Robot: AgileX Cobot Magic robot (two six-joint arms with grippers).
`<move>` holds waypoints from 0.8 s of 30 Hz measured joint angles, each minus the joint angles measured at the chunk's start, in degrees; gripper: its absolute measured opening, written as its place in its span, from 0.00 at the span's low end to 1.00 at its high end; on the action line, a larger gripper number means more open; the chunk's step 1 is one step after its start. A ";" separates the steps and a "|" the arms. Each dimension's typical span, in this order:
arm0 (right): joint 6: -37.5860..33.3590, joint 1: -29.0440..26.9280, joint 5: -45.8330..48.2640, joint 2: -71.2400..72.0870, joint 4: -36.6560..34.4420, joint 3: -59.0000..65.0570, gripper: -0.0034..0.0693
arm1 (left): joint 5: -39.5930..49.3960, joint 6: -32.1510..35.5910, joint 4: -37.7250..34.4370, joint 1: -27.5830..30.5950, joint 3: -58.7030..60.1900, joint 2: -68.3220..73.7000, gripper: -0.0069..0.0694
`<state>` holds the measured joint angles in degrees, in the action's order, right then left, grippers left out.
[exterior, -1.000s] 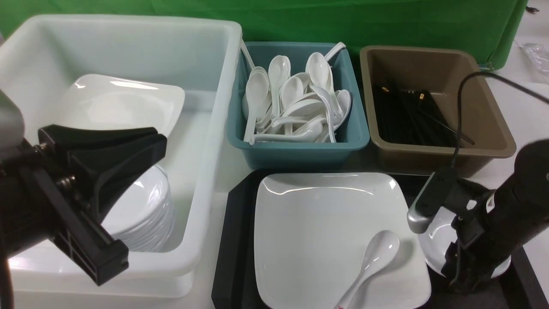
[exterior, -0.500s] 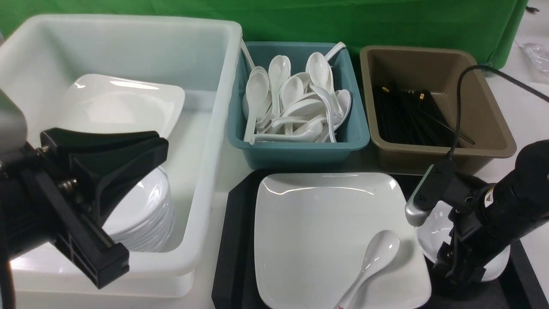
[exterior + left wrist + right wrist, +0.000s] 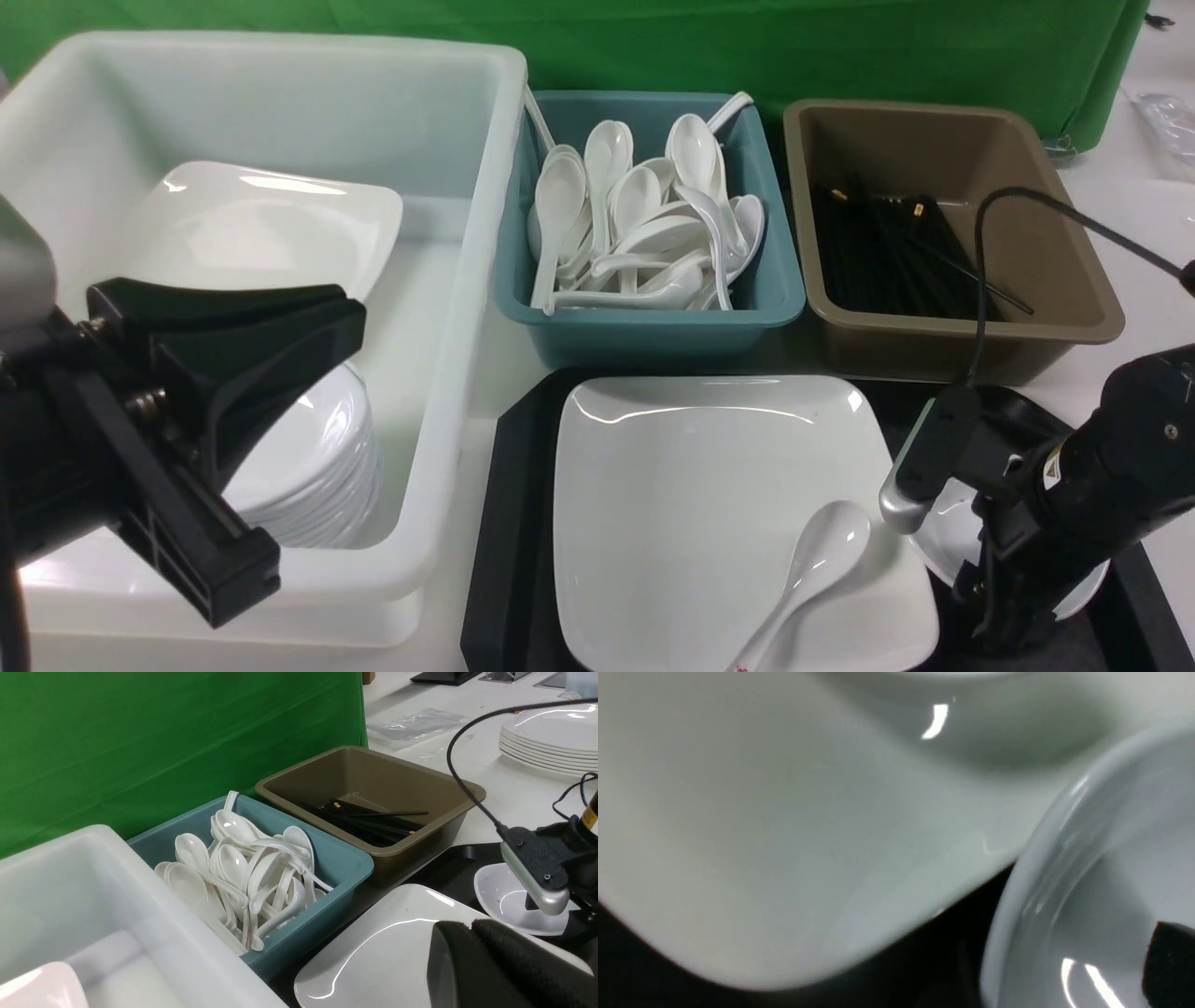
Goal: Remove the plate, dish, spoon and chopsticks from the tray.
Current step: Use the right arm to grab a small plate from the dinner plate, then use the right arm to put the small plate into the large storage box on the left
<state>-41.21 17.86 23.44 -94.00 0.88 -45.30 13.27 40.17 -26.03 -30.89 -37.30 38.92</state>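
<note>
While the dish point(image 3: 500, 896) sits on the right end of the tray point(image 3: 509, 523), just beside the corner of the big plate point(image 3: 691, 504), the right gripper point(image 3: 1004, 611) is down on top of it. From the wrist camera, one black finger point(image 3: 1169, 963) is inside the dish's well. The other finger is out of sight, so I cannot tell how wide the fingers stand or whether they have the rim. The spoon point(image 3: 812, 560) lies in the plate, bowl toward the dish.

I see no chopsticks on the tray, only black chopsticks point(image 3: 887, 252) in the brown tub point(image 3: 1074, 317) behind it. The teal tub point(image 3: 653, 327) holds spoons, and the white tub point(image 3: 467, 280) on the left holds stacked dishes. The left gripper point(image 3: 472, 938) hangs near that tub, its fingers pressed together on nothing.

To my eye the worry is the grip. The dish is glossy and shallow, so a pinch on its thin rim could slip. The dish could then tip up on one edge or skate into the plate, jolting the spoon. If it is lifted at a slant, it may drop back on the tray or the counter point(image 3: 1148, 233).
</note>
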 joint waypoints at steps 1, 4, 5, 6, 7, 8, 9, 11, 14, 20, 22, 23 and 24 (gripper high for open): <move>-0.02 0.00 -0.05 -0.33 0.00 -0.06 0.78 | 0.00 0.00 0.00 0.00 0.00 0.00 0.11; -0.02 0.00 -0.08 -0.71 -0.16 -0.16 0.68 | 0.14 0.00 -0.05 0.00 0.00 0.00 0.11; -0.08 0.00 -0.31 -0.85 -0.03 -0.13 0.63 | 0.14 0.00 -0.05 0.00 0.00 0.00 0.11; -0.20 0.07 -0.82 -0.86 0.19 -0.18 0.58 | 0.15 0.00 -0.05 0.00 0.00 0.00 0.11; -0.23 0.07 -1.21 -0.86 0.29 -0.18 0.52 | 0.29 0.00 -0.05 0.00 0.00 0.00 0.11; -0.23 0.07 -1.32 -0.86 0.43 -0.20 0.45 | 0.36 0.00 -0.05 0.00 0.00 0.00 0.11; -0.46 0.13 -1.32 -0.44 0.63 -0.32 0.39 | 0.51 0.00 -0.05 0.00 0.00 0.00 0.11; -0.46 0.58 -0.70 0.83 1.05 -0.93 0.31 | 0.76 0.00 -0.05 0.00 0.00 0.00 0.11; 0.92 1.14 4.04 3.85 1.27 -2.45 0.24 | 1.28 -0.17 -0.05 0.00 0.00 0.00 0.11; 11.95 3.59 17.25 15.02 1.34 -10.33 0.13 | 5.19 -0.36 -0.05 0.00 -0.40 0.00 0.11; 14.47 6.73 19.35 18.56 1.15 -14.73 0.13 | 8.34 -2.58 1.01 0.00 -1.71 0.00 0.11; 14.64 7.60 19.58 18.84 1.07 -15.69 0.13 | 9.13 -2.95 1.25 0.00 -1.88 0.00 0.11; 15.18 9.61 19.89 19.89 0.79 -17.75 0.13 | 10.86 -5.19 2.77 0.00 -2.69 0.00 0.11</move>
<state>-26.02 27.47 43.33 -74.10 1.67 -63.05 24.13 34.98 -23.26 -30.89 -39.99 38.92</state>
